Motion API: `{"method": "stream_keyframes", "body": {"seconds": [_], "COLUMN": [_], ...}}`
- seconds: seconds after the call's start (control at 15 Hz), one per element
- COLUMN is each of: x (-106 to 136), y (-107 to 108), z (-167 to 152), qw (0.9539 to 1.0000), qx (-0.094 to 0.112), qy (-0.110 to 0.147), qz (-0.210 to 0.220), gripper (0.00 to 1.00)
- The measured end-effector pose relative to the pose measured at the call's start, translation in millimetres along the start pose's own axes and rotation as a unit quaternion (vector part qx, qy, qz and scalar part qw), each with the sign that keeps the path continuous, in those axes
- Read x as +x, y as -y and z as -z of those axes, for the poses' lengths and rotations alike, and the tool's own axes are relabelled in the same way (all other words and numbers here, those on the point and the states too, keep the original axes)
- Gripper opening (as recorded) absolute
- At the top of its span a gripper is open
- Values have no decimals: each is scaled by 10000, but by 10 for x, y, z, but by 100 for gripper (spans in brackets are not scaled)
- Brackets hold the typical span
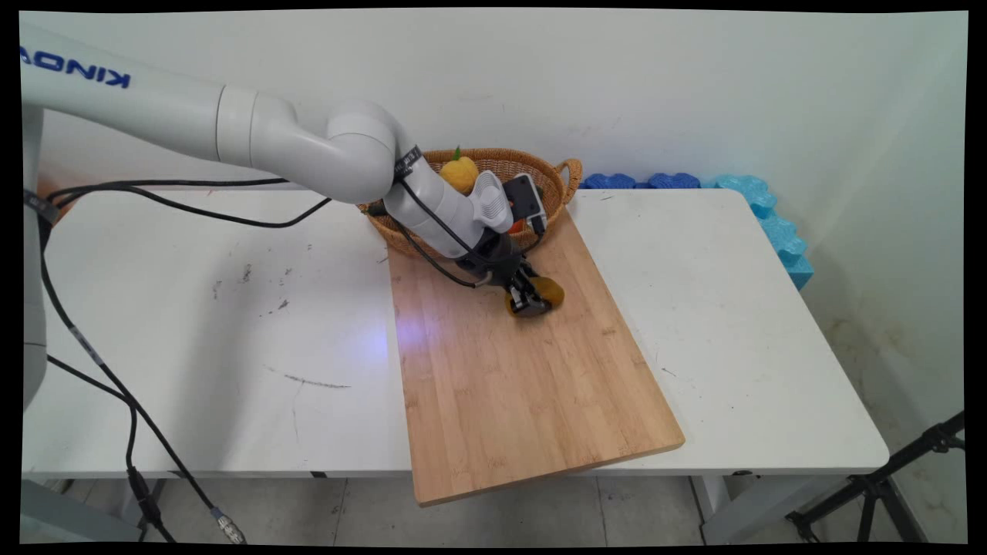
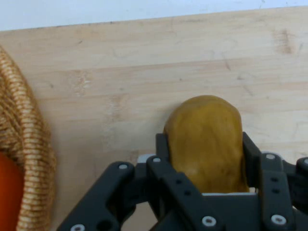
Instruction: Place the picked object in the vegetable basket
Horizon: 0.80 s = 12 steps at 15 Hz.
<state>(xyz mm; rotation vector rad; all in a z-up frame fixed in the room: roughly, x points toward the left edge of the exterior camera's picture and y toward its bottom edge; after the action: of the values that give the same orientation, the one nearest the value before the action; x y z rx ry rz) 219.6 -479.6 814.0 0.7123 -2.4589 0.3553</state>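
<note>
A brownish-yellow potato (image 1: 549,291) (image 2: 207,139) lies on the far part of a wooden cutting board (image 1: 509,370) (image 2: 120,72). My gripper (image 1: 529,301) (image 2: 204,159) is down at the board with its two fingers pressed against the potato's sides, one finger (image 2: 162,149) on each flank. The potato fills the gap between them. In the main view the hand covers the potato's left half. Just behind stands a woven basket (image 1: 540,166) (image 2: 26,159) at the board's far end.
The basket holds a yellow pepper (image 1: 459,173) and an orange thing (image 2: 8,192) partly hidden by the wrist. Blue foam pieces (image 1: 759,208) line the table's far right edge. The board overhangs the table's near edge. Black cables (image 1: 116,385) hang at the left.
</note>
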Motion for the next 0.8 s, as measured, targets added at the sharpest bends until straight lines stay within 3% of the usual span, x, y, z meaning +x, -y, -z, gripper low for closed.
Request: {"method": "stream_keyframes", "body": {"seconds": [0.4,0.8], "x": [35,239], "y": [-9,87], "z": [35,304], "qw": [9998,9996], "qx": [-47,-19], "qy": [-46,-263], "qz": [-168,-133], "gripper": [0,0]}}
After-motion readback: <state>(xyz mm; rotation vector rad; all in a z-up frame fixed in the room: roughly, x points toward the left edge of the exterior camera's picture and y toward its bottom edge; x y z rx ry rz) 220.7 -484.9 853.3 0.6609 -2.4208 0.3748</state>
